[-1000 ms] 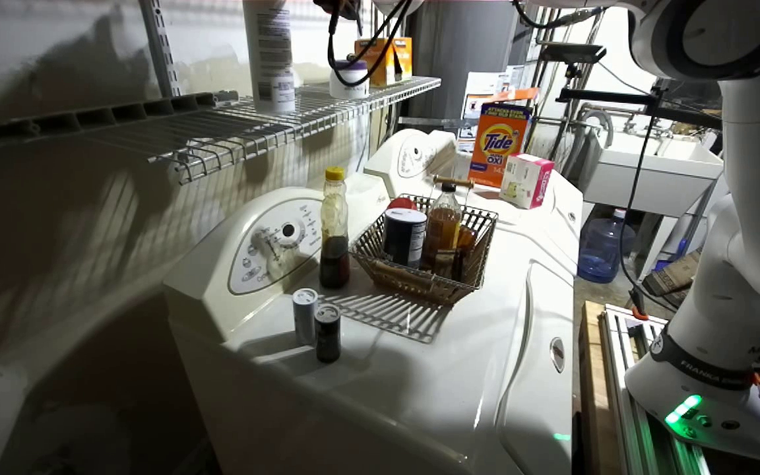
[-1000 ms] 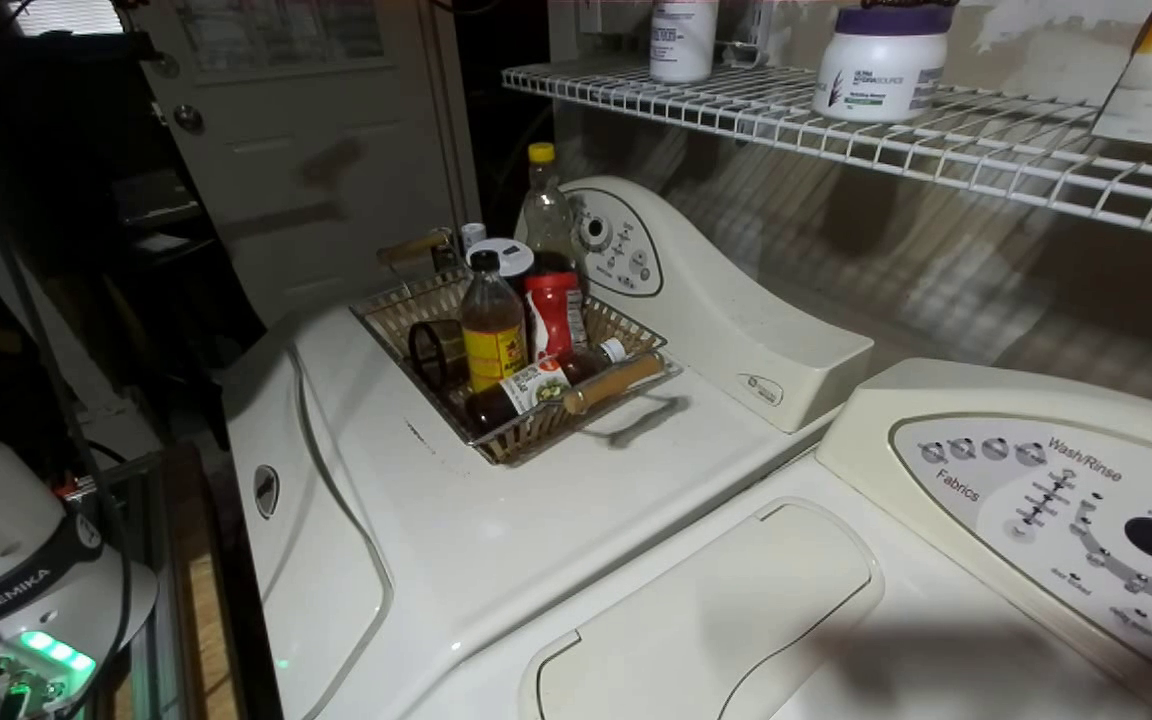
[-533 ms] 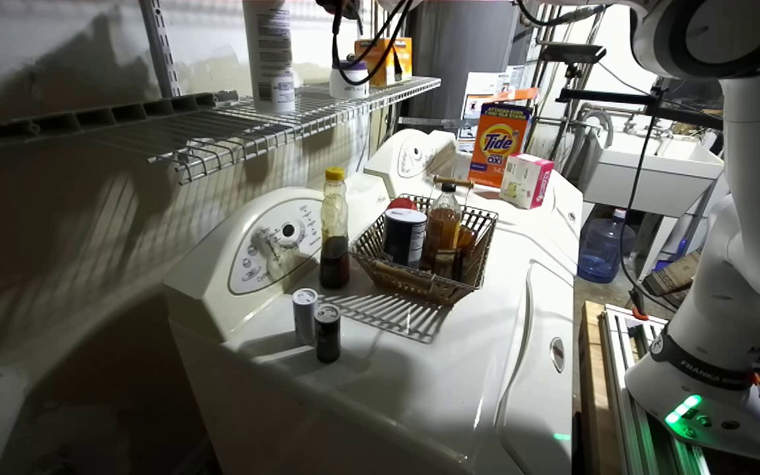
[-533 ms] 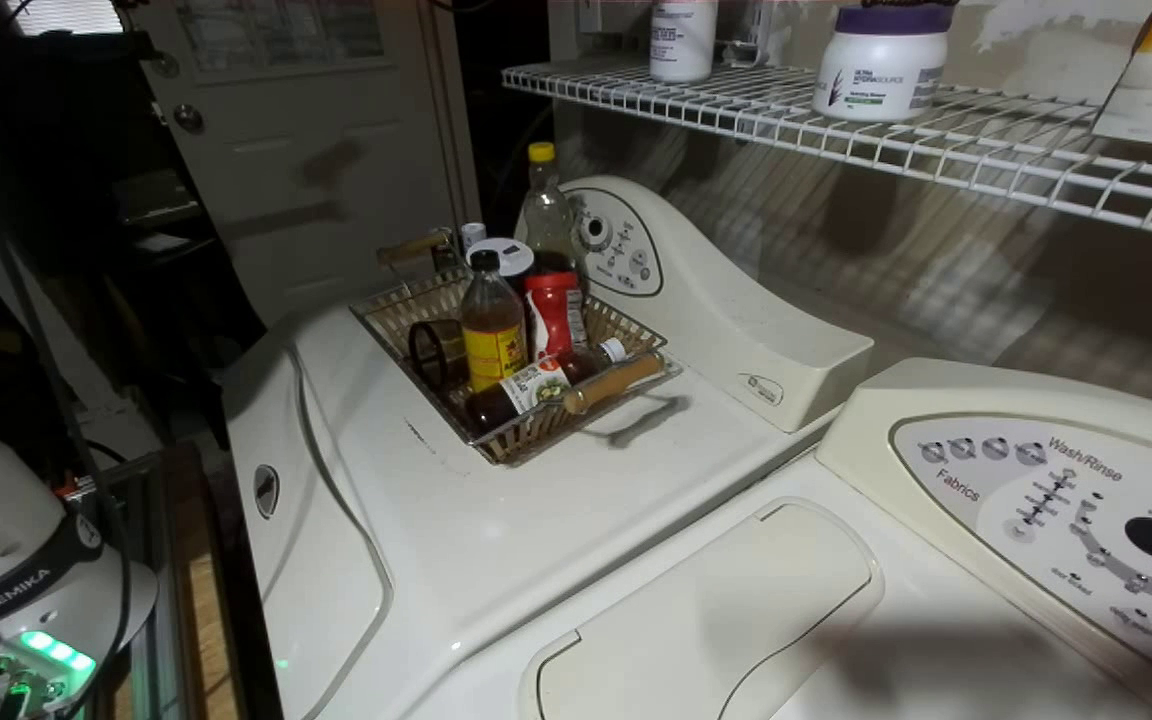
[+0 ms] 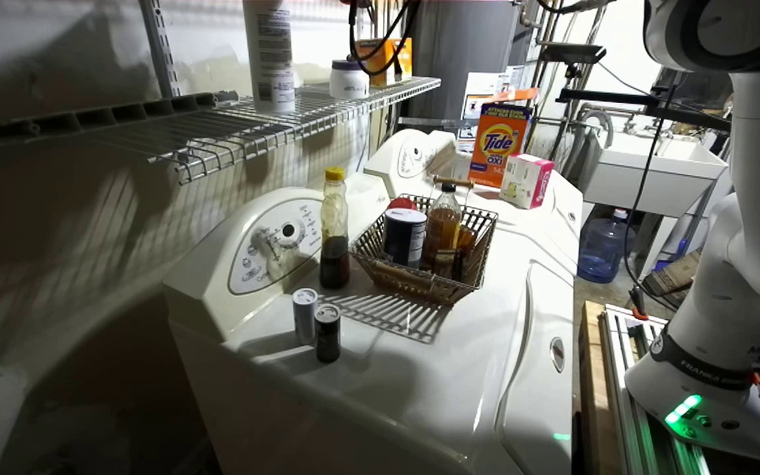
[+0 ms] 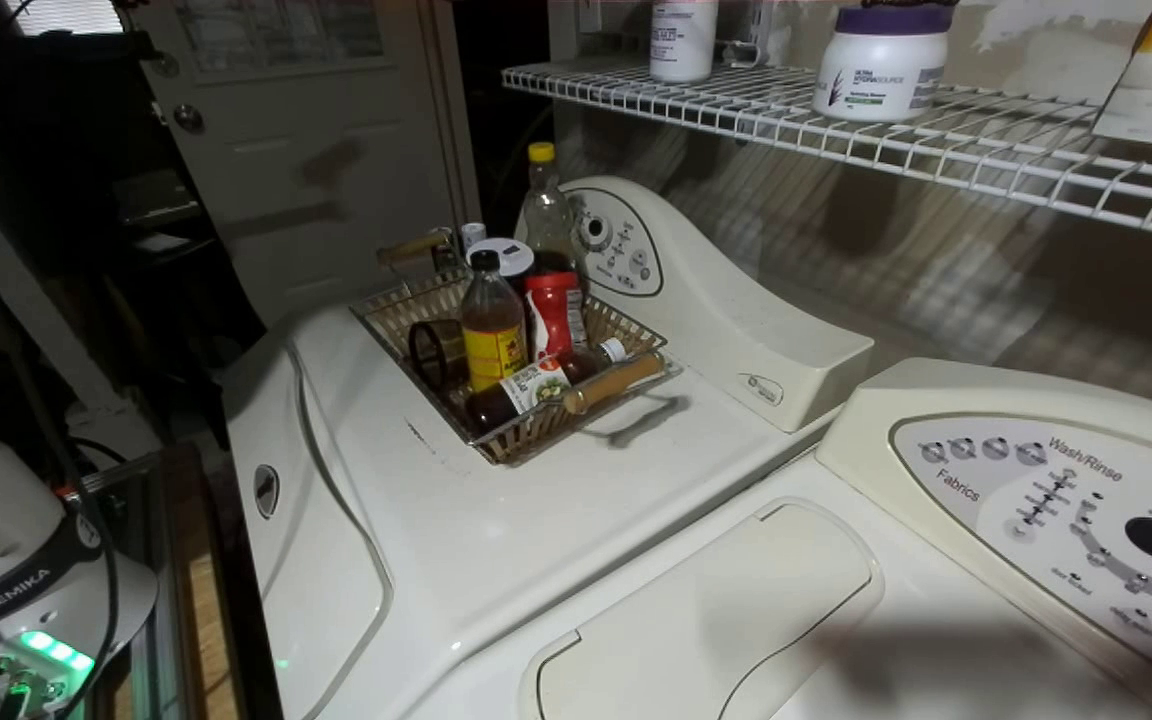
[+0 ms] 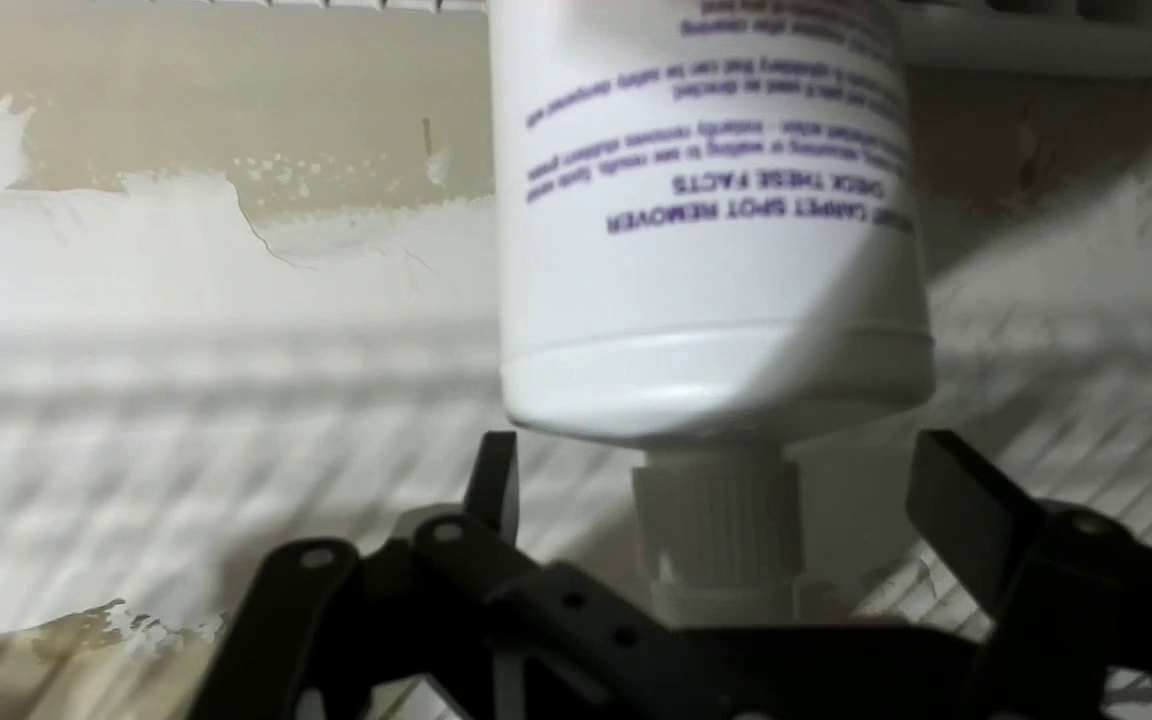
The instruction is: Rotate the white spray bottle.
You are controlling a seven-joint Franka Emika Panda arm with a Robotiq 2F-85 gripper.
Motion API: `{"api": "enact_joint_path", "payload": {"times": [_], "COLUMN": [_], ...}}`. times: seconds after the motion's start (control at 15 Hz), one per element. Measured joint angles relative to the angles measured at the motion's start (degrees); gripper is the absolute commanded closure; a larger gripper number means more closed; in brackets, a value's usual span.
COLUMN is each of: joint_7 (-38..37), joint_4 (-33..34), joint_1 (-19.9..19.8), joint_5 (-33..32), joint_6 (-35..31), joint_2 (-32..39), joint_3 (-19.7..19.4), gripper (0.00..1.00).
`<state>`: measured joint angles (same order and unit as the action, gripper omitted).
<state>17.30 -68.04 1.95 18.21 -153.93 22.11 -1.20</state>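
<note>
The white spray bottle (image 7: pixel 716 260) fills the upper middle of the wrist view, with its purple print upside down and its ribbed collar (image 7: pixel 719 520) at the bottom. My gripper (image 7: pixel 721 480) is open, one finger on either side of the collar, with a visible gap left and right. The bottle's nozzle is hidden behind the gripper's body. In both exterior views the bottle (image 5: pixel 273 63) (image 6: pixel 682 42) stands upright on the wire shelf (image 5: pixel 320 109), its top cut off by the frame edge. Neither exterior view has the gripper in it.
A white jar with purple lid (image 6: pixel 881 65) and an orange box (image 5: pixel 403 56) share the shelf. Below, the white machine (image 5: pixel 419 382) carries a basket (image 5: pixel 413 280), a yellow-capped bottle (image 5: pixel 334 231) and two small shakers. The wall (image 7: pixel 186 280) lies behind the bottle.
The arm's upper link and its hanging cables have shifted to the right and up in an exterior view, mostly within the last half second. The bottle stands where it was.
</note>
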Motion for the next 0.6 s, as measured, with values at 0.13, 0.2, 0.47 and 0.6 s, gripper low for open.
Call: {"api": "enact_joint_path", "payload": {"times": [0.13, 0.2, 0.47, 0.6], "joint_7": [-0.01, -0.02, -0.11, -0.07], "joint_4": [0.00, 0.00, -0.05, -0.13], "joint_1": [0.10, 0.19, 0.64, 0.87], "joint_5": [-1.39, -2.07, -4.36, -4.42], "joint_6": [2.39, 3.54, 7.42, 9.01], "joint_2": [-0.65, -0.99, -2.41, -3.23], "joint_3": [-0.75, -1.10, -2.02, -1.98], "gripper": [0.00, 0.00, 0.00, 0.00]}}
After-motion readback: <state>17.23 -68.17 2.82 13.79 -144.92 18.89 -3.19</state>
